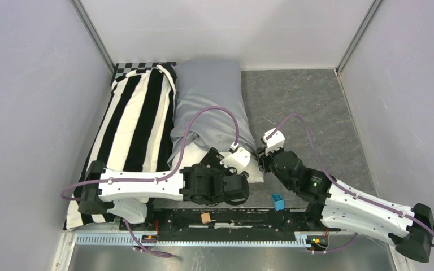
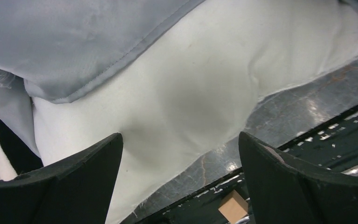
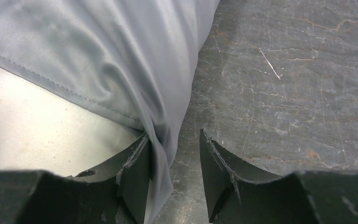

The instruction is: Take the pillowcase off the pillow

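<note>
Right tool (image 3: 173, 142) astride pillowcase (image 3: 116, 65) edge

Long black-and-white striped pillow (image 1: 133, 130) at 9-10 o'clock, lengthwise by left wall. Checkerboard sheet (image 1: 138, 66) at 11, partly under pillow's far end. Grey stone-look counter (image 1: 311, 107), scratched. Black rail (image 1: 248, 217) across 6; tan block (image 1: 205, 217) on it, small blue block (image 1: 277, 201) at its far edge. Toothed metal strip (image 1: 203, 239) along near edge.

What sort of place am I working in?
Probably a lab test cell, not a bedroom: plain white enclosure walls, a grey stone-look tabletop, and a checkerboard pattern at the back left.
</note>
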You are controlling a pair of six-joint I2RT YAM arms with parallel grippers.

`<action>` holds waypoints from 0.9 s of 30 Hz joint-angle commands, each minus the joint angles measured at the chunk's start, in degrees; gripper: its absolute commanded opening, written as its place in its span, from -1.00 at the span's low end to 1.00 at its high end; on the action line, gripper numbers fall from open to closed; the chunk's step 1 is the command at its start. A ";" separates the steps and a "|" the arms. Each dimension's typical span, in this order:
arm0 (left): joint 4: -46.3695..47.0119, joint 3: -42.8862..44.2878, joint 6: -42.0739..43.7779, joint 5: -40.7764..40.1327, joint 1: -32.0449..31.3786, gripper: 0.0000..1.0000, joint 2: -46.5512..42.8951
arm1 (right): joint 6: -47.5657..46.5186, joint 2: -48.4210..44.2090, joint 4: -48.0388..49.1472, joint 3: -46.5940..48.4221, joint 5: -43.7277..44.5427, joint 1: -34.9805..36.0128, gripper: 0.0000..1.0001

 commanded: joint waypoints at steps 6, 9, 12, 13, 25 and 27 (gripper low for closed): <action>10.75 -8.45 1.40 3.71 10.23 0.82 0.03 | 1.16 1.39 6.47 -3.59 -0.48 -1.32 -0.11; 12.84 -11.27 0.18 3.83 12.35 0.03 -4.17 | 2.85 3.27 7.70 -4.33 -0.52 -6.11 -0.52; 13.04 -14.12 -1.76 2.39 14.23 -0.63 -10.59 | 4.01 1.94 9.46 -5.71 -2.57 -10.61 -0.66; 13.66 -15.02 -1.71 3.15 15.21 -0.71 -13.25 | 3.82 1.12 10.04 -6.40 -4.03 -11.82 -0.67; 11.36 -8.07 1.92 16.74 18.05 -0.95 -28.86 | 1.72 7.65 20.69 -6.33 -21.63 -14.40 -0.29; 10.71 -6.52 1.99 16.99 18.05 -0.95 -29.64 | 1.62 8.27 23.27 -6.01 -26.57 -14.60 0.03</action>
